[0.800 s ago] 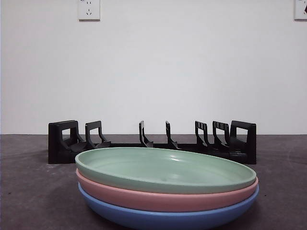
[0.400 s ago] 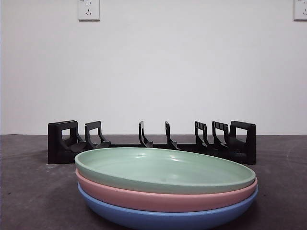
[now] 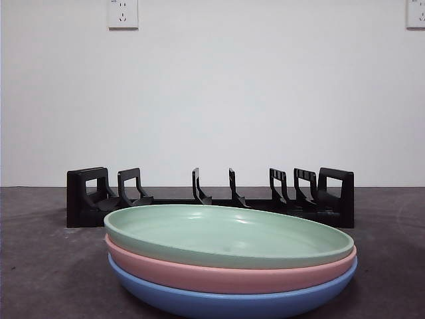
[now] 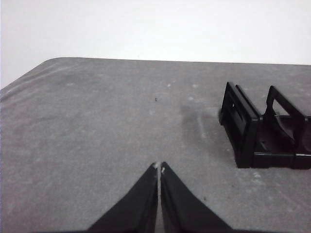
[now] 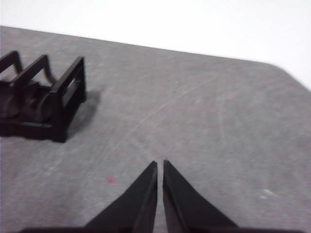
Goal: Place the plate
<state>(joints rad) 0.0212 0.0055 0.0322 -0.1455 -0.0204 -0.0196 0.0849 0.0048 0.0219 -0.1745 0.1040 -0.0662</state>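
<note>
In the front view, three plates are stacked in front of the black rack (image 3: 210, 197): a green plate (image 3: 229, 236) on top, a pink plate (image 3: 226, 274) under it, and a blue plate (image 3: 229, 300) at the bottom, resting on the dark grey surface (image 3: 40, 266). The rack stands behind the stack, near the white wall (image 3: 212, 93) (two sockets are on that wall, high above the rack), and its slots hold nothing. No arm is seen here.

In the left wrist view, the left end effector (image 4: 159, 167) has its jaws pressed together, with only a thin line between the tips, and it holds nothing. One end of the rack (image 4: 265, 128) lies beyond it, well apart.

In the right wrist view, the right end effector (image 5: 160, 164) also has its jaws pressed together and is holding nothing. The other end of the rack (image 5: 41, 97) is well apart from it on the surface (image 5: 194, 107).
</note>
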